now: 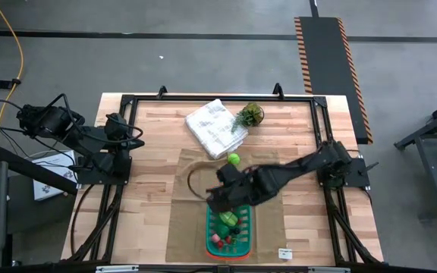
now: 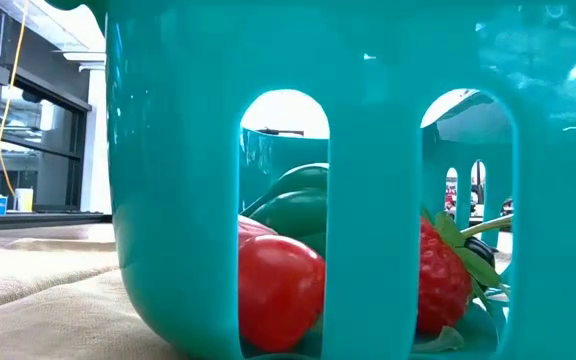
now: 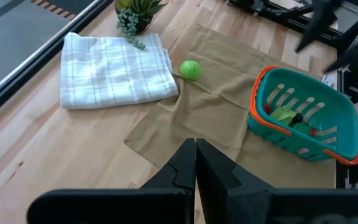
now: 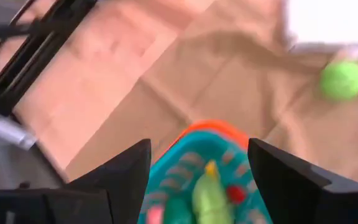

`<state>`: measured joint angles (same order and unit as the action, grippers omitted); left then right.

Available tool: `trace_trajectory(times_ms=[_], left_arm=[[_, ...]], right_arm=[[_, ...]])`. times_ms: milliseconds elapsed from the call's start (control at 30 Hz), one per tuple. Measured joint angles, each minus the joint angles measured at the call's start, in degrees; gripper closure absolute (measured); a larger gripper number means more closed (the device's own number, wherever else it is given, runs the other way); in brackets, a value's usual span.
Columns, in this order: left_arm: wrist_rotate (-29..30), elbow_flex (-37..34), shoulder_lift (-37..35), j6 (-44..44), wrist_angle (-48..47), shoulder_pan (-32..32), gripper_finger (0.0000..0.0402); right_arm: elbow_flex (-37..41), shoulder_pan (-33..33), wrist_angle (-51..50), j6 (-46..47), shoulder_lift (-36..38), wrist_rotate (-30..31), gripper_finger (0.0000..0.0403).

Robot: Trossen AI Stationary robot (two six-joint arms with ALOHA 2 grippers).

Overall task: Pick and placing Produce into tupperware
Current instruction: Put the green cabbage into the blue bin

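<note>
The green basket with an orange rim (image 1: 228,231) stands on a tan cloth near the table's front edge. It holds several produce pieces: a red tomato (image 2: 278,290), a strawberry (image 2: 440,275) and green pieces (image 2: 293,205). A green ball (image 1: 234,159) rests on the cloth beyond the basket; it also shows in the left wrist view (image 3: 190,70) and the right wrist view (image 4: 342,79). My right gripper (image 4: 197,168) is open and empty above the basket's far end (image 1: 222,191). My left gripper (image 3: 196,163) is shut and waits at the table's left edge (image 1: 112,140).
A folded white cloth (image 1: 216,127) and a small potted plant (image 1: 250,115) lie at the table's far side. The tan cloth (image 1: 196,220) is rumpled near the basket. Black frame rails (image 1: 127,98) run along the table's edges. A small white tag (image 1: 285,253) lies at front right.
</note>
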<state>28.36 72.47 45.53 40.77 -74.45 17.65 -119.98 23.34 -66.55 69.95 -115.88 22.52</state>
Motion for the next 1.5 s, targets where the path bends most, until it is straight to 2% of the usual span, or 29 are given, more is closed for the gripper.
trace_trajectory(times_ms=[167,333,533,767,1133,1267,1500], left_arm=[[2.03,0.02,-0.01,-0.52,0.59,0.0,0.0401],[5.19,0.02,-0.01,-0.68,0.99,0.0,0.0401],[6.83,0.02,-0.01,-1.53,1.13,0.0,0.0401],[7.07,0.02,-0.01,-1.46,1.74,0.0,0.0401],[7.1,0.02,-0.05,-1.49,3.75,0.0,0.0401],[8.34,0.02,-0.05,-1.51,3.7,-0.02,0.0401],[9.79,0.04,-0.05,-1.33,3.75,-0.02,0.0401]], right_arm=[[0.0,-4.91,-2.36,-7.23,1.18,1.43,0.0144],[0.0,-11.93,-7.08,-16.57,1.32,-7.22,0.0144],[0.0,-18.27,-16.53,-22.32,1.32,-13.6,0.0143],[0.0,-23.23,-14.2,-33.92,1.32,-17.5,0.0143],[0.31,-32.79,-13.79,-43.2,1.32,-26.94,0.0143],[2.97,-34.64,-12.45,-44.68,1.23,-28.58,0.0143],[12.76,-34.6,-11.18,-47.31,1.21,-29.12,0.0143]])
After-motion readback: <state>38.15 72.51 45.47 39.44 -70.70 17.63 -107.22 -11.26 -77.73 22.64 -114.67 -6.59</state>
